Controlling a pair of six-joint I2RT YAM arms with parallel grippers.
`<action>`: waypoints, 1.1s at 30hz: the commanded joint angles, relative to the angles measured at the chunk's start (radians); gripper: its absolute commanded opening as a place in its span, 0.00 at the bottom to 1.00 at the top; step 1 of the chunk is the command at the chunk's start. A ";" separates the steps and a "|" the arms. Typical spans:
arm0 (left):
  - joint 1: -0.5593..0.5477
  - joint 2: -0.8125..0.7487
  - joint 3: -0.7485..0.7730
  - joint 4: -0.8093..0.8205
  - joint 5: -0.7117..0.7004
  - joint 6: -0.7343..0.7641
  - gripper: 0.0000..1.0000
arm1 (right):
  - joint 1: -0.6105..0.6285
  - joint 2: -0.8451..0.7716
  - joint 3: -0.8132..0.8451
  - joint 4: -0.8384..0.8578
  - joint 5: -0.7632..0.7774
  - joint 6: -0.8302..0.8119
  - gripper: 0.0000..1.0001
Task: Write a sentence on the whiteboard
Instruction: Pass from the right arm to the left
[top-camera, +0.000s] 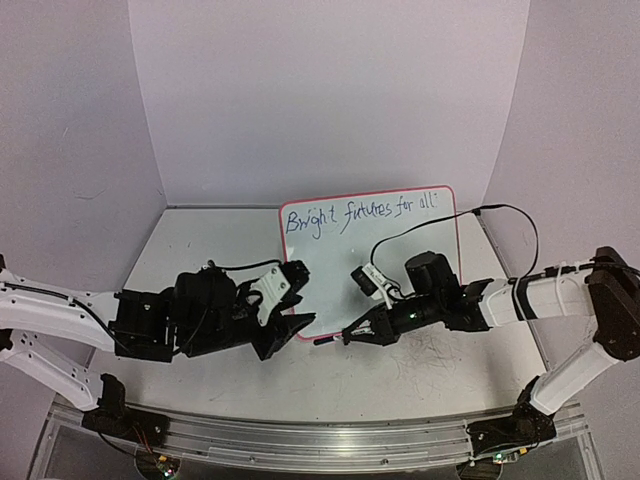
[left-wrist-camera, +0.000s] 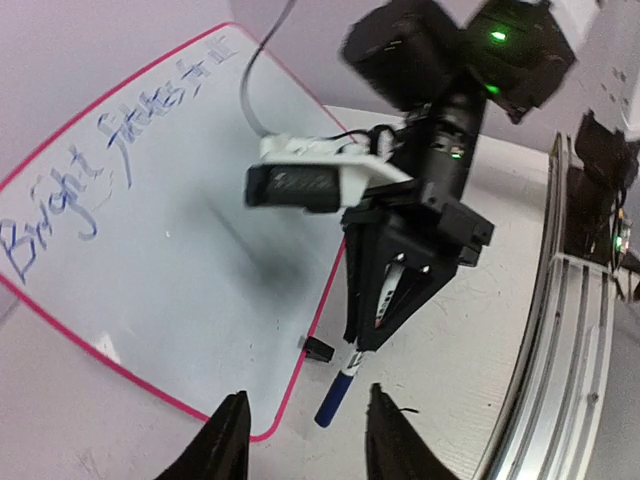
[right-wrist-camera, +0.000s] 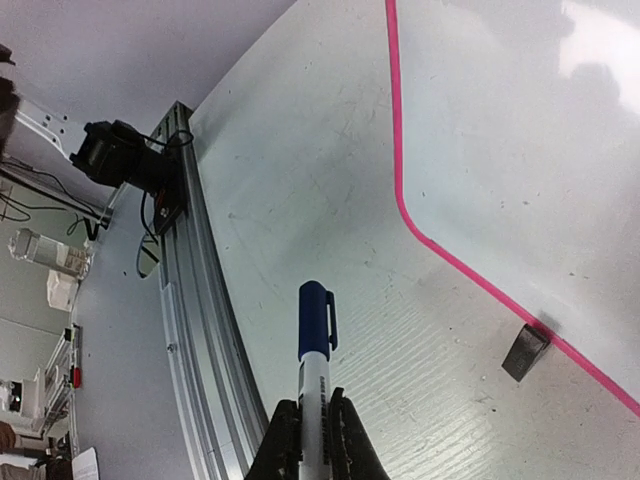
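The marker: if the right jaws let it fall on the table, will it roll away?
Probably not far: the marker is round, but its cap clip would likely stop it. It looks slim and stiff, so probably light.

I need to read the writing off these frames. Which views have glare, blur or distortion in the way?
Top external: evenly lit, the sentence reads clearly, though the wide lens bows the walls. Left wrist: soft; the sentence's far end smears, and the right arm's camera in front is blurred. Right wrist: pen sharp, a glare patch on the whiteboard, no writing in view.
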 joint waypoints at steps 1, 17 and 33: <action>0.134 -0.049 -0.055 -0.031 0.159 -0.259 0.49 | -0.023 -0.068 -0.020 0.071 -0.054 0.033 0.00; 0.213 0.038 -0.037 0.006 0.574 -0.254 0.80 | -0.025 -0.145 -0.044 0.134 -0.223 0.071 0.00; 0.214 0.211 0.099 -0.093 0.633 -0.134 0.84 | -0.025 -0.144 -0.027 0.128 -0.266 0.068 0.00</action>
